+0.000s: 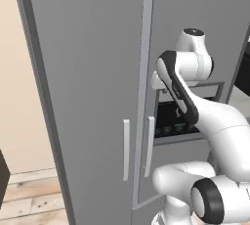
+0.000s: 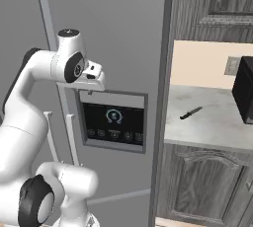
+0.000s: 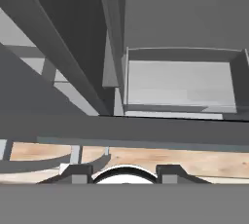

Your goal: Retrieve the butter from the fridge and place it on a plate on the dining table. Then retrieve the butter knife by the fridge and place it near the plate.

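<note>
Hand [image 3: 124, 173], fingers parted and holding nothing, hung close before the fridge [image 1: 93, 72] doors near the dispenser panel [image 2: 114, 121]; right of the fridge, the butter knife [image 2: 190, 113] lay on the bench [image 2: 212, 122].

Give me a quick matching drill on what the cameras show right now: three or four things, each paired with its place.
Things:
1. butter knife
2. dispenser panel
3. bar handles
4. black box

Places:
A. on the fridge's right door
B. right end of the counter
C. either side of the door seam
D. counter, near the fridge

Pairs: 1-D, 2-A, 3-C, 4-B
</note>
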